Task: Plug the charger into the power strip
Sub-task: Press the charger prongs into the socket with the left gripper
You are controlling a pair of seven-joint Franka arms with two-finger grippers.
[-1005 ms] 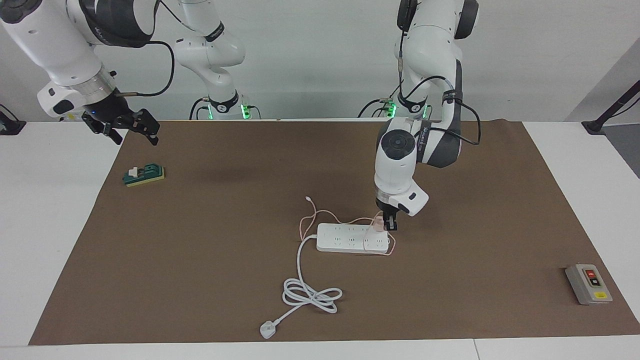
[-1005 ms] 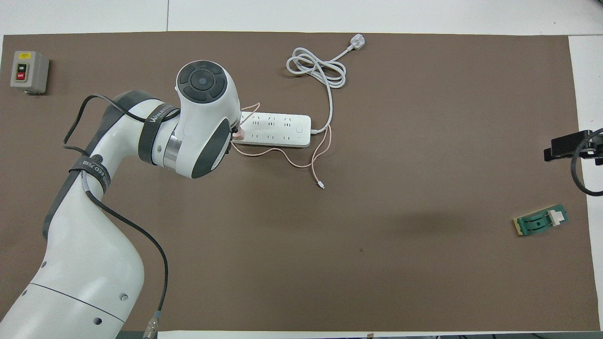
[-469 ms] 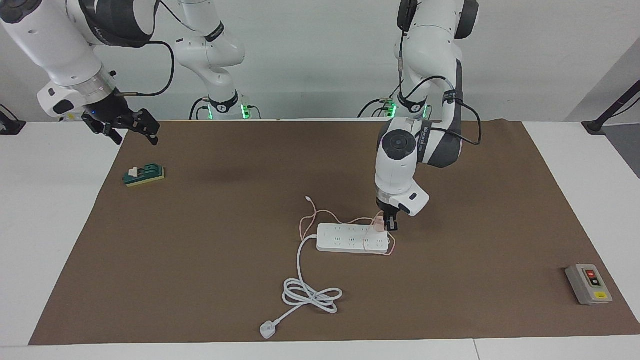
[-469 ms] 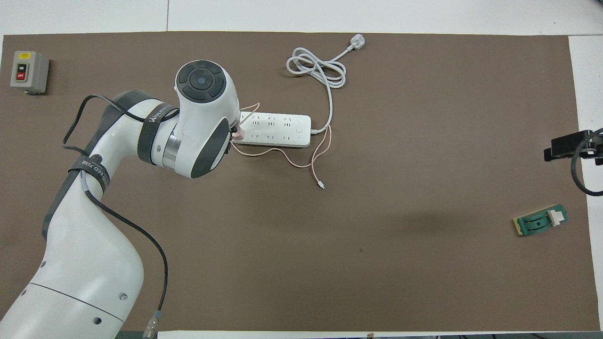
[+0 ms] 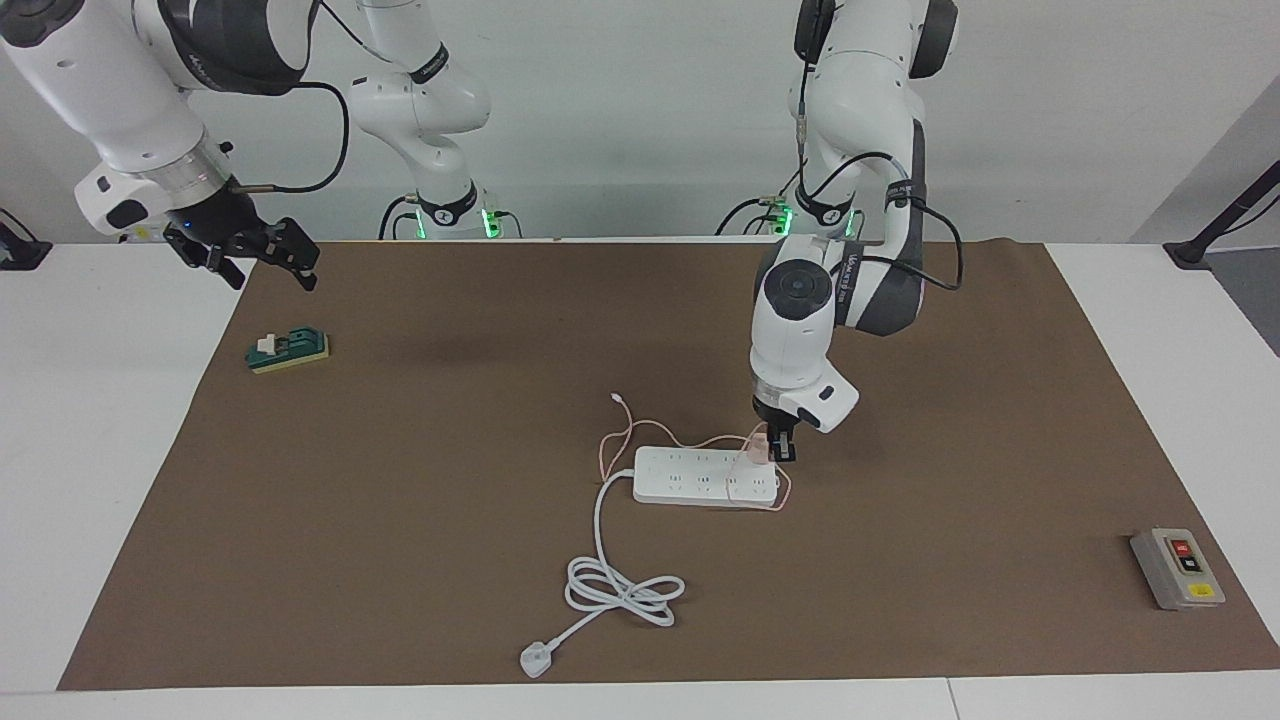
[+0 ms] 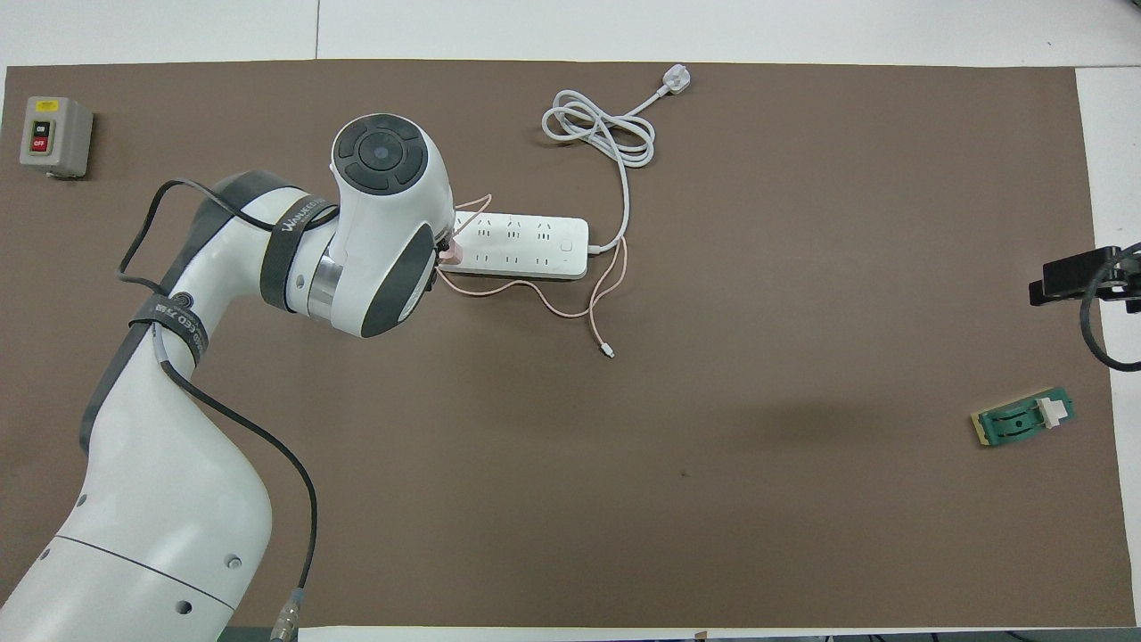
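The white power strip (image 5: 705,477) (image 6: 526,247) lies on the brown mat in the middle of the table. My left gripper (image 5: 772,447) points straight down, shut on the small pink charger (image 5: 760,447) (image 6: 450,256). The charger sits on the strip's end toward the left arm. In the overhead view the left arm's wrist hides most of the gripper. The charger's thin pink cable (image 5: 625,430) (image 6: 570,308) loops over the strip and trails on the mat nearer to the robots. My right gripper (image 5: 265,262) hangs open over the mat's edge at the right arm's end, waiting.
The strip's thick white cord (image 5: 620,585) coils farther from the robots and ends in a white three-pin plug (image 5: 535,660). A small green block (image 5: 288,350) lies below the right gripper. A grey button box (image 5: 1178,567) sits at the left arm's end.
The left arm's wrist has not moved; the charger stays on the strip's end. The right arm has not moved.
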